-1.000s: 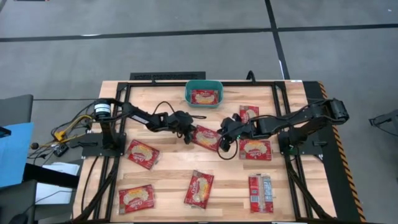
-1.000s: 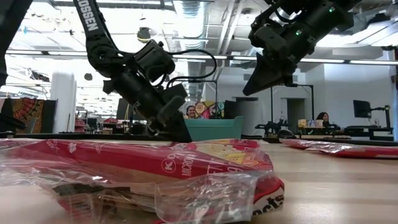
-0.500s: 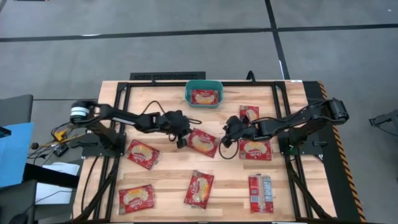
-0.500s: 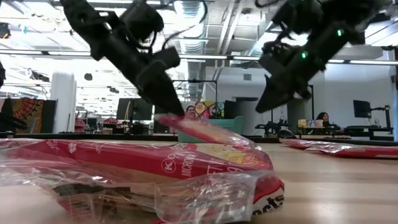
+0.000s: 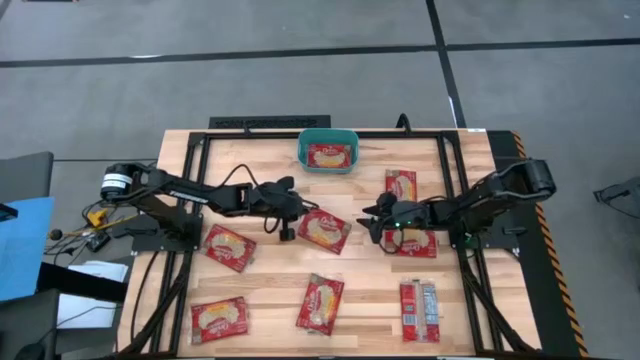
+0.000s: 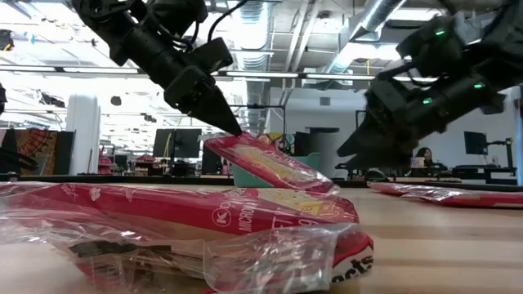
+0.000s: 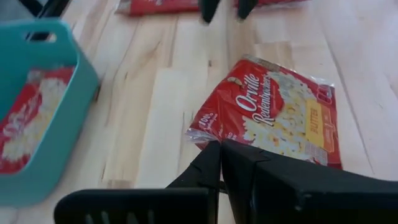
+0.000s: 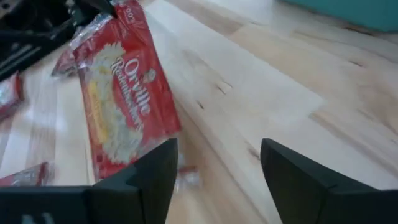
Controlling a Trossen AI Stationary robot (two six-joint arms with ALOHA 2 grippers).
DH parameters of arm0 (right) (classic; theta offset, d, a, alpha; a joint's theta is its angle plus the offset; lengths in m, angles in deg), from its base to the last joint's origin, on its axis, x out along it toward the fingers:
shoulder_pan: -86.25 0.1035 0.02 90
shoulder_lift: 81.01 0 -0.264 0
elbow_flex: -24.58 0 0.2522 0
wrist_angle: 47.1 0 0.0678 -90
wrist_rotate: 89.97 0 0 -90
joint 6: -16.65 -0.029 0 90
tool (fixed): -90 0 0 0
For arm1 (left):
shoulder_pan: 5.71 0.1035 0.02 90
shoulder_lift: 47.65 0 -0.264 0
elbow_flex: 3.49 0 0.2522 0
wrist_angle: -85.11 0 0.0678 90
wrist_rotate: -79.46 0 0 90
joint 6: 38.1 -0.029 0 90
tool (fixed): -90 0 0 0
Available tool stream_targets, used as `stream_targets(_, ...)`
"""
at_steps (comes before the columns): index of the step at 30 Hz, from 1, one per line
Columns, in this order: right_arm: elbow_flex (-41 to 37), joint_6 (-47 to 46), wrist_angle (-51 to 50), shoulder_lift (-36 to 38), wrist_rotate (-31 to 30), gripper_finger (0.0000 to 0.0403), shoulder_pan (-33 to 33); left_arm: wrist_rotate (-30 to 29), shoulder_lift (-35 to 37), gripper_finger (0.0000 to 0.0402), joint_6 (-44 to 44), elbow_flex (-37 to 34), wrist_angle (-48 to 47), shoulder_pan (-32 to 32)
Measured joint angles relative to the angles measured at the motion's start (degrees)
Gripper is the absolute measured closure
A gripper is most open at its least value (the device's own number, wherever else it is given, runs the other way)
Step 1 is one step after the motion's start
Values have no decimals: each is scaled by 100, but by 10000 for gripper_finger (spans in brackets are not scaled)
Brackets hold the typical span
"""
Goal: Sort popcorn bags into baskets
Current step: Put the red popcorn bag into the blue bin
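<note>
Red popcorn bag (image 5: 323,229) tilted, long axis diagonal.

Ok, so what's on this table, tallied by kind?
Red popcorn bags: 8 in view (1 in the basket, 1 pinched at its edge by the left gripper, 6 lying on the table)
Teal basket: 1
Total: 9 things; any bag hidden under the one in the basket cannot be seen.
</note>
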Motion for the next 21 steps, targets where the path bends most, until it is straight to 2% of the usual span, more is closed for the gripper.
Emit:
stream_targets(10,859,867,45,-1388,2191,149,-604,3,2,401,-417,4,55,-42)
stream_targets(15,1052,931,714,-1956,3287,149,-850,4,4,401,-464,4,53,-46)
stream_targets(18,1115,960,1268,-2230,3647,156,-942,-34,7,401,-465,4,55,-44)
stream_targets(21,1215,892,1456,-2383,3914,185,-979,-113,7,401,-462,7,55,-44)
